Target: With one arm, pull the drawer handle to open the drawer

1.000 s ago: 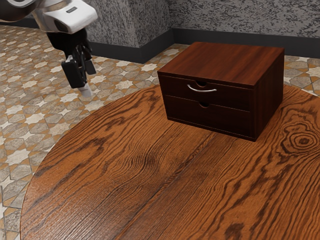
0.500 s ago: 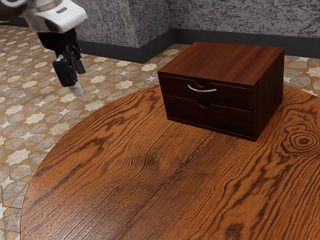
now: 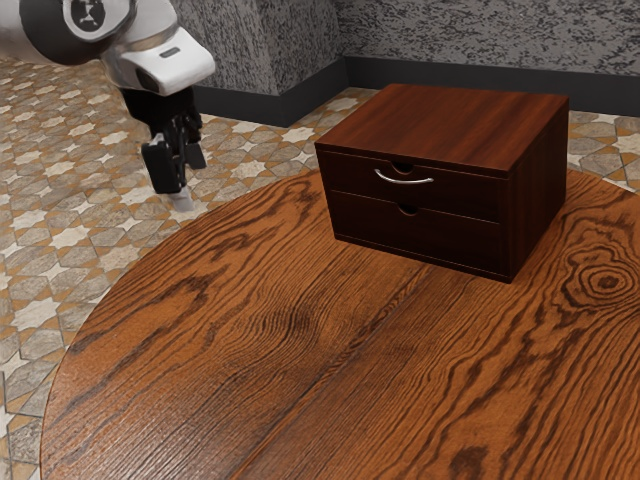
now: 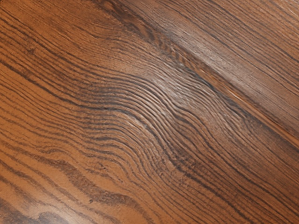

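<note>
- Arm [image 3: 150, 55]: you see its white and black hand enter from the exterior view's upper left, pointing downward.
- Gripper [image 3: 178, 190]: it hangs above the counter's rim at the exterior view's left, seen against the tiled floor [image 3: 60, 200]. It is well apart from the cabinet and touches nothing. From this side angle you cannot tell whether it is open or closed.
- Cabinet [image 3: 450, 130]: a dark reddish wood box with two drawers. It stands on the counter toward the exterior view's upper right, with its front turned toward the lower left.
- Upper drawer [image 3: 460, 192]: its front lies flush with the cabinet's face, so you read it as shut.
- Drawer handle [image 3: 404, 179]: a curved silver bar mounted across the upper drawer's front, just below a small half-round notch. It sits near the middle of the front.
- Lower drawer [image 3: 440, 232]: it is also flush with the face and has a half-round notch at its top edge.
- Counter [image 3: 300, 340]: a round top of strongly figured wood. In the wrist view you see its wavy grain [image 4: 149, 112] and a straight board seam running diagonally.
- Wall [image 3: 480, 30]: grey mottled stone with a dark skirting, behind the cabinet.
</note>
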Robot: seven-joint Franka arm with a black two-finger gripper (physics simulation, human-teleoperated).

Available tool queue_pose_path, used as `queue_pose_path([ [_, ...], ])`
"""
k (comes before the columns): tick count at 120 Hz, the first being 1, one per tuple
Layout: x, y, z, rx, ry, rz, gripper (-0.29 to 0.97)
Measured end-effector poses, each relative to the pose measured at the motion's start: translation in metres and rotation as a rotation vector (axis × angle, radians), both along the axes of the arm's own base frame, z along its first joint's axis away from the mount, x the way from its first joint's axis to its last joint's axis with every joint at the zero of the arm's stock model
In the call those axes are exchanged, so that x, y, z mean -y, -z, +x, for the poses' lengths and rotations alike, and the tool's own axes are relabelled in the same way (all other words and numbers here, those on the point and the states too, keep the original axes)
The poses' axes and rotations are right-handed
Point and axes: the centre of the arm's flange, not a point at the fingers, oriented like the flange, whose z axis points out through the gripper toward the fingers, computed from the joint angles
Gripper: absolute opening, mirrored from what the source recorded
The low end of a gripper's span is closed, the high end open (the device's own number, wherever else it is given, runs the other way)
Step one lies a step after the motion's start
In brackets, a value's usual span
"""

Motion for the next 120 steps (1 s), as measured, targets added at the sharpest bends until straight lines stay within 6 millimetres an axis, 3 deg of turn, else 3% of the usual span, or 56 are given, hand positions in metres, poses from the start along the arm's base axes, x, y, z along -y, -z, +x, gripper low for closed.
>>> queue_pose_path([
  [18, -0.021, 0.024, 0.034, 0.032, 0.128, 0.035, 0.68],
  [37, 0.005, 0.025, 0.076, 0.14, 0.311, 0.052, 0.68],
  [52, 0.015, 0.04, 0.106, 0.183, 0.409, 0.04, 0.67],
  [81, 0.015, 0.072, 0.141, 0.264, 0.469, -0.066, 0.53],
  [106, 0.029, 0.099, 0.175, 0.338, 0.52, -0.111, 0.43],
  [120, 0.023, 0.111, 0.187, 0.376, 0.528, -0.149, 0.41],
])
